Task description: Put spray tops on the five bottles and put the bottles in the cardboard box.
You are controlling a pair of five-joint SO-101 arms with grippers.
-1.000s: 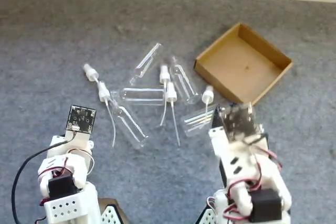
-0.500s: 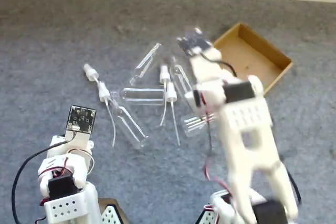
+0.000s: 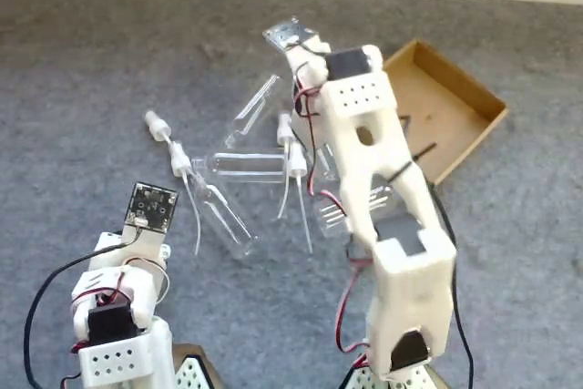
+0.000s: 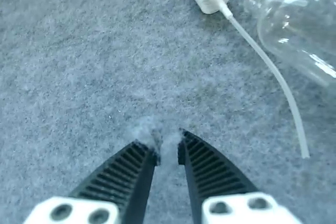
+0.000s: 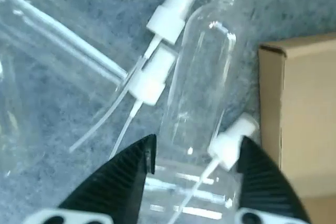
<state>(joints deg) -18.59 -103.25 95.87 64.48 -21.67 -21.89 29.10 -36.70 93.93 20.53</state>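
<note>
Right end effector (image 5: 198, 140) farther over bottles (image 5: 202, 77)

The bottles (image 5: 199, 77) are made of glossy clear plastic, tops (image 5: 173, 9) of smooth white plastic, box (image 3: 453, 88) of matt cardboard.

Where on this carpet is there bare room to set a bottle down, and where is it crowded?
Bare carpet lies left of the outermost spray top, along the far edge, right of the cardboard box, and near the bases, between left arm and right arm. The middle is crowded: bottles and spray tops under the right arm.
</note>
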